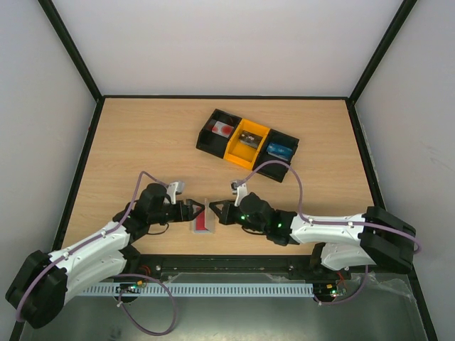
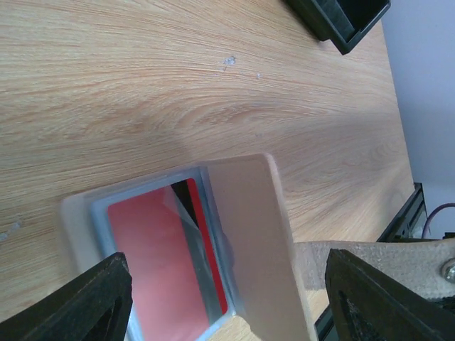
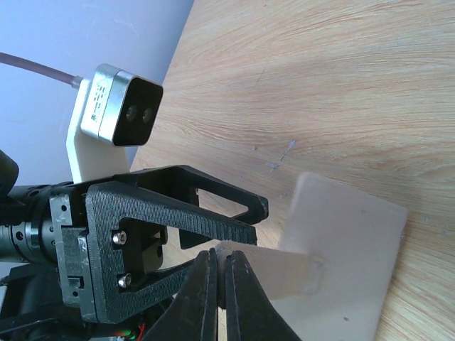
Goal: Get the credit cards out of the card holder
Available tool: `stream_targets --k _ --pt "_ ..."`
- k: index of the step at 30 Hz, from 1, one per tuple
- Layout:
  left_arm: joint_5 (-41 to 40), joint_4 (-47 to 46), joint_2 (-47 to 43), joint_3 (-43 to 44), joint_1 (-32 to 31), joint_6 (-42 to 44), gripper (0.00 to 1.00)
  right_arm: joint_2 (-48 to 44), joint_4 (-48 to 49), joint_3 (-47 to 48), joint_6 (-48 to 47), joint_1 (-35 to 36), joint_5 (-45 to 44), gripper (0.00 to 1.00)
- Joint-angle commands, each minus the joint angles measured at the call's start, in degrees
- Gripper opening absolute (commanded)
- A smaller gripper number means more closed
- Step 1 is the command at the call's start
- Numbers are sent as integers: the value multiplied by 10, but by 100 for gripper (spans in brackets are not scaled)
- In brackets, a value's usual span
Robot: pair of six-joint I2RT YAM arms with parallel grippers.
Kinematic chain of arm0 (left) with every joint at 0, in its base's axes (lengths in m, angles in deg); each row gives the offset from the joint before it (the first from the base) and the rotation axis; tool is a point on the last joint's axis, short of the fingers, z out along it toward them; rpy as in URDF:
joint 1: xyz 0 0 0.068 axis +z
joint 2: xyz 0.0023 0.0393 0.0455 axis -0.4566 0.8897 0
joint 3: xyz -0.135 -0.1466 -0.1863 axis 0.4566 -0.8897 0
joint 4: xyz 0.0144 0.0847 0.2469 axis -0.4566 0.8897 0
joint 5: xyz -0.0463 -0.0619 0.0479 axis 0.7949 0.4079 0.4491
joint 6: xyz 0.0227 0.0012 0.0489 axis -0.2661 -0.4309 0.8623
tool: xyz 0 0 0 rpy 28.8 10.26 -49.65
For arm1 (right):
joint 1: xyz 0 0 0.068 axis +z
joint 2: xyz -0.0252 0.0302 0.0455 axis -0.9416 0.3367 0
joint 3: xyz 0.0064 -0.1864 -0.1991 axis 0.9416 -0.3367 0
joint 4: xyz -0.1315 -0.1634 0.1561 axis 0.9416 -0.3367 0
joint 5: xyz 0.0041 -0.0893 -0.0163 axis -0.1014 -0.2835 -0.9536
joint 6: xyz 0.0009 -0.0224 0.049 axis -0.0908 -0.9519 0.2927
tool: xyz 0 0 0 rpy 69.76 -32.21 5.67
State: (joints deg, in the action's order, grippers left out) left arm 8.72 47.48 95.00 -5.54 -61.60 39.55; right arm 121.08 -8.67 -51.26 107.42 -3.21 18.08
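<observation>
Bolted at the near edge, two white-and-black arms are angled inward until their grippers nearly meet. Between them, on the pale wood-grain table, a flat translucent grey-blue plastic card holder is laid, close to the front edge and about midway across. Its frosted flap is raised and pinched by its strap between the closed black fingers of the right gripper. The left gripper is spread wide, one finger on each side of the holder (contact cannot be made out). Inside the opened sleeve a red plastic credit card with a dark stripe is seen lying flat. Faint nicks are marked in the wood. Farther back, well apart, a black-and-yellow three-compartment tray is set askew. The table is edged in black and enclosed by plain white walls.
</observation>
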Motion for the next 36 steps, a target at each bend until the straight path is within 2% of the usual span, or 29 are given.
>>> stream_targets --k 1,10,15,23,26,32,36 --pt "-15 19 -1 -5 -2 9 75 -30 -22 -15 11 4 -45 2" --pt "-38 27 -4 -12 -2 7 69 -152 -188 -86 75 3 -200 2" --pt "-46 22 -2 -17 -3 5 67 -195 -198 -137 109 2 -205 2" --pt "-6 -41 25 -20 -8 -26 62 -172 -224 -156 143 3 -210 3" --pt "1 -60 50 -12 -18 -31 61 -171 -259 -143 151 2 -223 15" --pt "8 -90 92 8 -37 -41 55 -192 -339 -74 117 2 -225 28" --pt "4 -101 118 36 -52 -42 47 -201 -337 -31 83 2 -176 36"
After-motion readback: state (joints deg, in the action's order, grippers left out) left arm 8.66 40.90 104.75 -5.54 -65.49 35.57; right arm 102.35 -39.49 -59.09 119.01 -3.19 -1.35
